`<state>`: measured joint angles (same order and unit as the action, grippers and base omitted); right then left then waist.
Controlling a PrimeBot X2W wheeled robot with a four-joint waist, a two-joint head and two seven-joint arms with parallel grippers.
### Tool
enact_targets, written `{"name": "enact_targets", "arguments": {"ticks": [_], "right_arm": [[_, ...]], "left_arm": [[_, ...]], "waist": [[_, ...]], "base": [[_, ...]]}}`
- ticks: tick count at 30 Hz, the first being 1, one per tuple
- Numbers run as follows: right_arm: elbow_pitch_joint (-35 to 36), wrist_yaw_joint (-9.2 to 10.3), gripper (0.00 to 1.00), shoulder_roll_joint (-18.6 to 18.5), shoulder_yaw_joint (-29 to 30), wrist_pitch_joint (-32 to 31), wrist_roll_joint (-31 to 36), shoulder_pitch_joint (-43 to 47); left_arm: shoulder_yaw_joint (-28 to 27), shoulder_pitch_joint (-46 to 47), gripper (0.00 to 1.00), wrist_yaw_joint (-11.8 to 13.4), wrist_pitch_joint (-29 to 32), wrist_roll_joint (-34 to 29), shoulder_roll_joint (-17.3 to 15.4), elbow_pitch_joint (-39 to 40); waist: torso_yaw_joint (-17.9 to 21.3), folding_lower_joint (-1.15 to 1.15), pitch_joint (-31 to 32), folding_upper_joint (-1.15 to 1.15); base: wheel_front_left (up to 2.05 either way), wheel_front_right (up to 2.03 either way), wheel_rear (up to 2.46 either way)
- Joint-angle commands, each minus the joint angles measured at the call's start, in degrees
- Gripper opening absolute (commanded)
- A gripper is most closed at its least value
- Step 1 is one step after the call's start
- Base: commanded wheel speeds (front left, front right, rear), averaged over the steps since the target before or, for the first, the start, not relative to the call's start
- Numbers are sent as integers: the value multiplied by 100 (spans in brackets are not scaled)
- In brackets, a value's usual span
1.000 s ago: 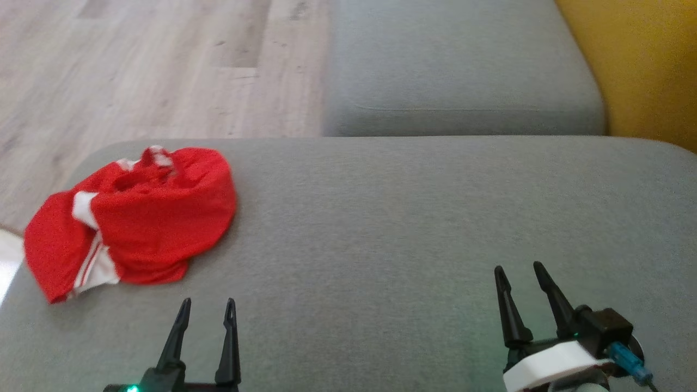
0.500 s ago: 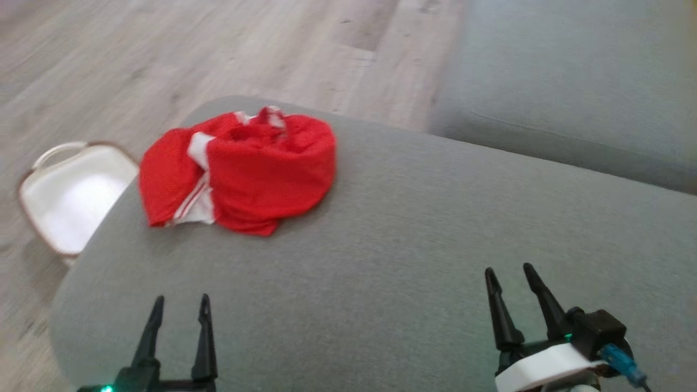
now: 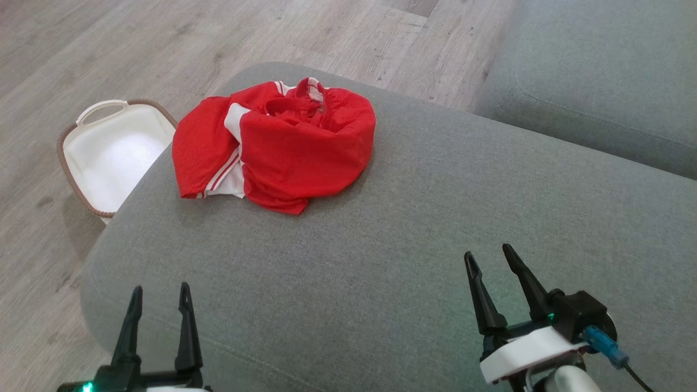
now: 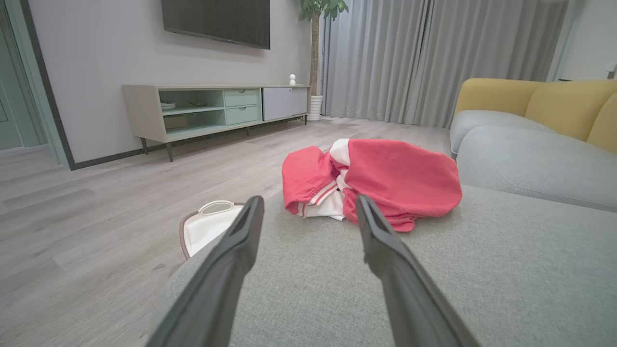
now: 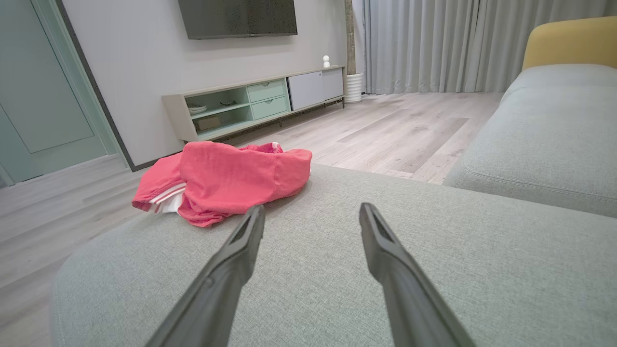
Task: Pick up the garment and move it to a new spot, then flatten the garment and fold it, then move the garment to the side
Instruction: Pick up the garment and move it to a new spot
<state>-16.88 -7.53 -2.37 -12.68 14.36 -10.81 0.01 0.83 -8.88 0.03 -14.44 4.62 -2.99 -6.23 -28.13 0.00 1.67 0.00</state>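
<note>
head view: the red garment [image 3: 283,147] with white stripes is lying crumpled on the grey sofa cushion [image 3: 392,245], near its far left corner.
garment shape: it is sitting bunched in a rounded heap, folds overlapping, with a white-striped edge showing at its near left side.
left gripper [image 3: 160,287]: it is hanging at the lower left over the cushion's near edge, its two dark fingers spread with clear space between them, gripping nothing, well apart from the garment.
right gripper [image 3: 488,250]: it is hanging at the lower right above the cushion, fingers parted and gripping nothing, well apart from the garment.
basket [image 3: 68,163]: a white basket with a brown rim is standing on the wood floor [image 3: 109,49] just beside the cushion's left end, near the garment.
second cushion [image 3: 599,81]: it is lying beyond the first, at the upper right.
left wrist view: the garment is lying straight ahead beyond the fingertips, with the basket low to its left.
right wrist view: the garment is lying ahead and to the left of the parted fingers.
</note>
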Motion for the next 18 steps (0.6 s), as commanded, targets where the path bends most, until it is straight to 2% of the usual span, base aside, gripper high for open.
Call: {"name": "enact_targets", "arguments": {"ticks": [1, 7, 14, 18], "right_arm": [[158, 4, 100, -51, -124, 63, 69, -212], [283, 4, 100, -51, -9, 63, 348, -109], [474, 4, 100, -51, 280, 63, 812, -58], [526, 4, 100, -51, 365, 63, 1267, -275]], "left_arm": [[-211, 124, 100, 51, -56, 25, 8, 222], [-396, 443, 100, -10, -56, -63, -66, 533], [-718, 1475, 100, -288, -56, -123, -609, 863], [-749, 2407, 100, -449, -56, -94, -934, 615]], "waist": [[-7, 0, -9, 0], [-87, 0, -103, 0], [-130, 0, -710, 0], [-70, 0, -1240, 0]], "base": [[0, 0, 0], [0, 0, 0], [0, 0, 0], [0, 0, 0]]}}
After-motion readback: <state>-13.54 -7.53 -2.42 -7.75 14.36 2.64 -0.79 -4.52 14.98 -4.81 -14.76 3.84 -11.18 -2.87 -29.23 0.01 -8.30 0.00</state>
